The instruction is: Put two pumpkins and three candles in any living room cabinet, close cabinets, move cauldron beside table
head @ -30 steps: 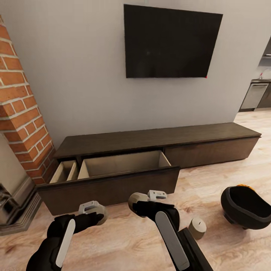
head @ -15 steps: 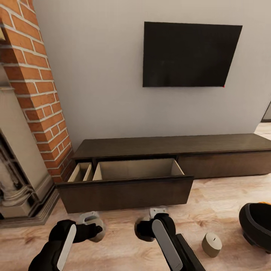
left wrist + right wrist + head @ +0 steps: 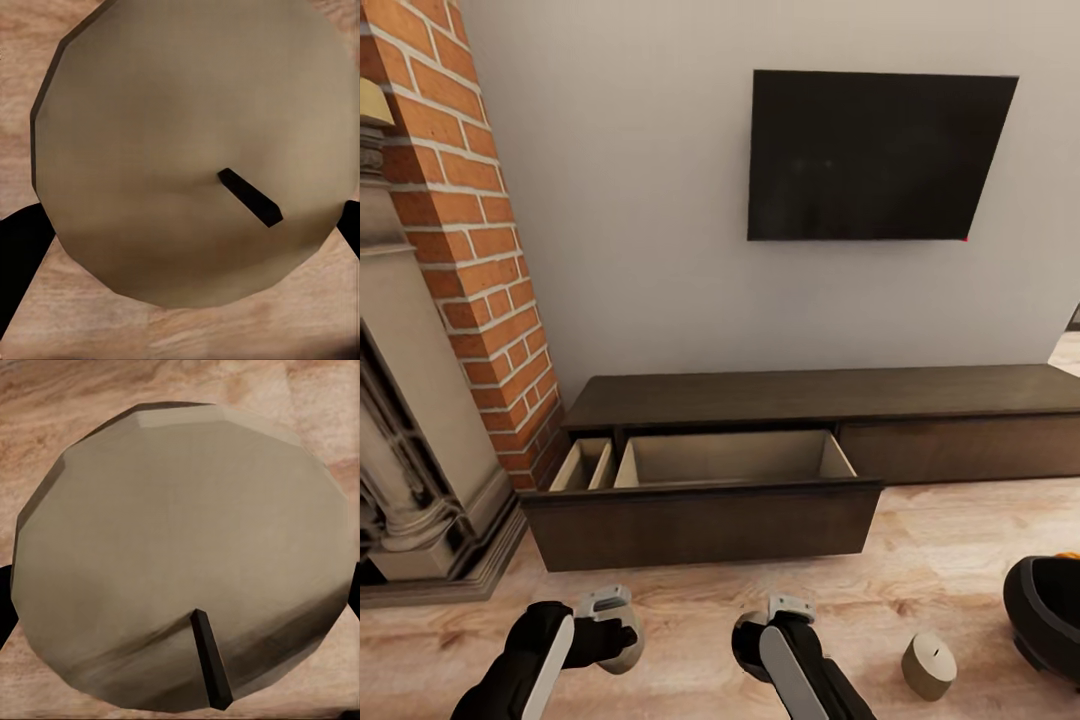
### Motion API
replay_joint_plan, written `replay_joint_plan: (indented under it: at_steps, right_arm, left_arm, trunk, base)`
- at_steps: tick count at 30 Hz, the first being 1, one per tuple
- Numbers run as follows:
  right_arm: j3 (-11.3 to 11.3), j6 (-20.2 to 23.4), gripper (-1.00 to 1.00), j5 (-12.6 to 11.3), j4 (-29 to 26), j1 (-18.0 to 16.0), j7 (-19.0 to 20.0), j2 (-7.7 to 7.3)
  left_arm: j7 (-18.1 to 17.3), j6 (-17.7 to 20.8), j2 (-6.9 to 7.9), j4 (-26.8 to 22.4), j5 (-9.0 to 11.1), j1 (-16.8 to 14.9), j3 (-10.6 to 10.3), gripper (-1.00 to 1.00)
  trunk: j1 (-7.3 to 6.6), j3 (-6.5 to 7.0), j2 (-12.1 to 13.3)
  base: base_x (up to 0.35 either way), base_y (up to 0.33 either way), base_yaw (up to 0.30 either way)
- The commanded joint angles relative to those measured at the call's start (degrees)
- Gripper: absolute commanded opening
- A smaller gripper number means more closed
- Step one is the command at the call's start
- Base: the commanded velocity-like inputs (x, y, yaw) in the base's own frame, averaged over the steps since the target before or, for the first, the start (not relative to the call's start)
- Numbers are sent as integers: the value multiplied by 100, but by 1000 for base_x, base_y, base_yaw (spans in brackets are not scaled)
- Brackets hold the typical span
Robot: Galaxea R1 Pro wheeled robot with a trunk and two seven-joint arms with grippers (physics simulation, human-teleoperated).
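The cabinet (image 3: 780, 395) stands low along the grey wall under the television (image 3: 878, 155), its left end close to the brick column (image 3: 460, 220). Its wide drawer (image 3: 705, 500) is pulled out over the wooden floor (image 3: 940, 560); the pale wood inside shows two compartments, a narrow one on the left and a broad one on the right, and what can be seen of both is bare. The drawer front to the right is flush.

A candle (image 3: 929, 665) stands upright on the floor to the right of the arms, well apart from the drawer. Beyond it, at the right edge, the cauldron (image 3: 1045, 615) is cut off by the frame, with a sliver of orange (image 3: 1066, 555) at its far rim.

The left gripper (image 3: 615, 640) pinches a candle (image 3: 191, 150), its dark fingers (image 3: 19, 247) on either side of the round tan top with its black wick. The right gripper (image 3: 765, 640) pinches another candle (image 3: 180, 577) the same way. Both hang low over open floor in front of the drawer, short of its front panel.

Compared with half a second ago, the view has swung slightly left and the drawer sits a little farther from the grippers; the cauldron has slid nearer the edge.
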Motion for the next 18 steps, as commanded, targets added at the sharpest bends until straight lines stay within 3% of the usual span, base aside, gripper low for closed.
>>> replay_joint_plan:
  at_steps: [1, 9, 18]
  right_arm:
    - [5, -14, -100, -52, -24, 43, -58, 0]
    - [2, -31, -100, -54, -2, 189, -53, 0]
    - [4, -181, -100, -48, 1, 242, -30, 0]
  left_arm:
    - [-12, 27, -6, -4, 2, -3, 17, -100]
    - [-12, 26, -55, -22, 14, -3, -7, -100]
    - [40, 18, -143, -6, -3, -3, -507, -100]
  trunk:
    - [-24, 13, 39]
    - [-199, 157, 360]
    - [-397, 318, 721]
  base:
    - [0, 0, 0]
    - [0, 0, 0]
    - [0, 0, 0]
